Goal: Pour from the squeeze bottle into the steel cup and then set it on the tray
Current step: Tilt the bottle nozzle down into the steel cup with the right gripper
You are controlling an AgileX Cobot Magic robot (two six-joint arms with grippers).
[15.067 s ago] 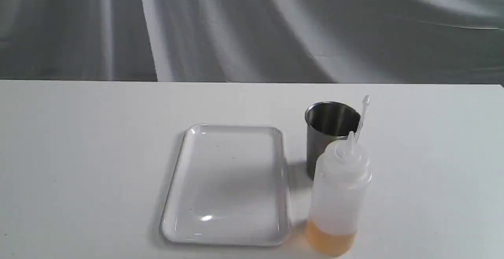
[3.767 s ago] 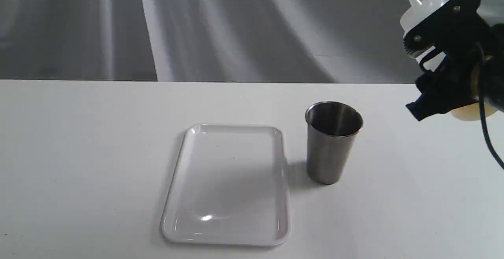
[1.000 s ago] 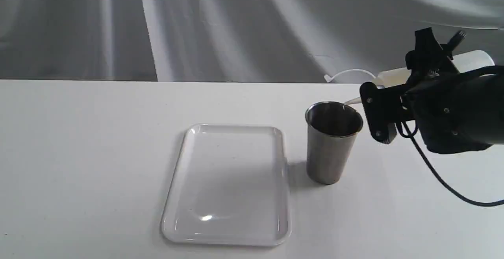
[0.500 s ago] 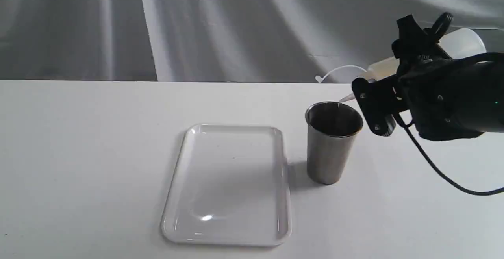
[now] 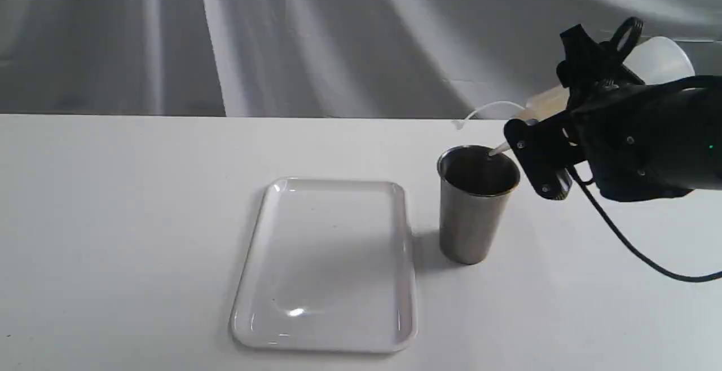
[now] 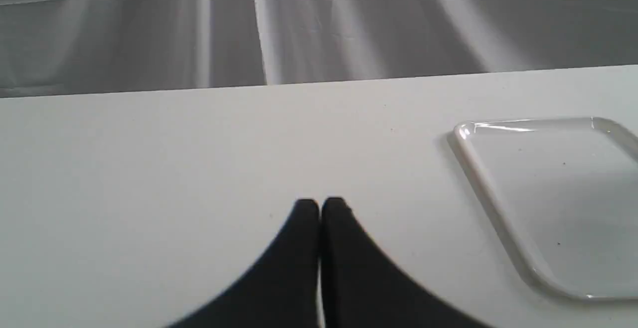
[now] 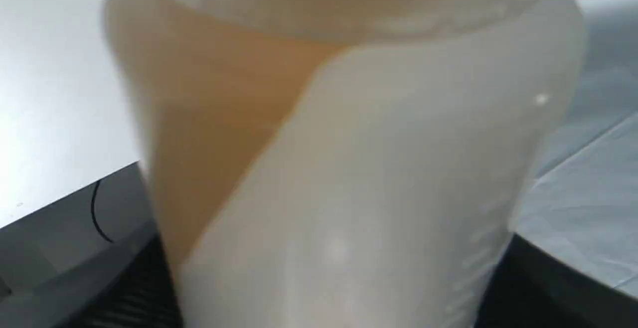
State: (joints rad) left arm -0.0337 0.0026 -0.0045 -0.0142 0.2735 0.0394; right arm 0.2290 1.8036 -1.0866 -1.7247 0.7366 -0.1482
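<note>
— Nearest the camera, at the lower middle of the exterior frame, what lies on the table (image 5: 113, 219)?

— Only the tray (image 5: 324, 258), flat and bare. The left wrist view catches its corner at the right edge. That view also shows the left fingers (image 6: 304, 238) pressed together with nothing between them, well apart from the tray.

— And behind it?

— The steel cup (image 5: 472, 213) stands upright just beside the tray's right rim, not touching it. The nozzle (image 5: 498, 149) of the squeeze bottle (image 5: 657, 58) dips at the cup's mouth. The bottle is tipped nearly level at the right of the frame, base uppermost, and its cap strap (image 5: 485, 109) curls off leftward. Farthest back hangs a grey cloth (image 5: 338, 38).

— What holds the bottle?

— The right fingers (image 5: 536, 157), clamped round its body, one in front and one behind. The right wrist view is filled by the bottle wall, with amber liquid (image 7: 214, 118) lying slantwise inside. I cannot make out a stream, nor the level in the cup.

— How will it handle?

— Light, I judge, since little liquid is in it. The walls look soft, so a harder pinch would push liquid out, and the smooth plastic could slip. Mid-body seems the right hold. For the tray, I would bring it upright first and let go only once the base sits flat.
</note>
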